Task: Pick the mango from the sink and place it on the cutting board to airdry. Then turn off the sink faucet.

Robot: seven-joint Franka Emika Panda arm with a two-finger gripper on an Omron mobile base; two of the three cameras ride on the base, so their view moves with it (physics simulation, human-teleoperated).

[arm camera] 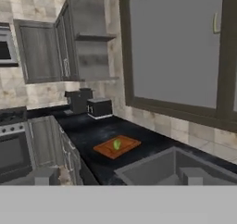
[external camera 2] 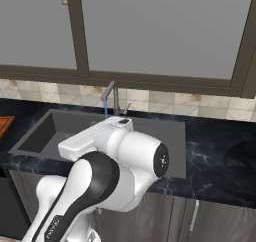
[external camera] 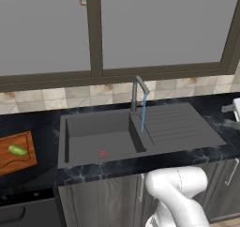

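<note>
The small yellow-green mango (external camera: 18,150) lay on the reddish-brown wooden cutting board (external camera: 21,161) at left; the slim dark grey faucet (external camera: 137,94), upper centre, ran water. End effector state: open and empty.

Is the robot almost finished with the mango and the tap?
Halfway. The small yellow-green mango already lies on the reddish-brown wooden cutting board, out of the dark grey sink. Nothing is in hand. Left: blue water is running from the slim dark grey faucet, so it needs turning off.
</note>
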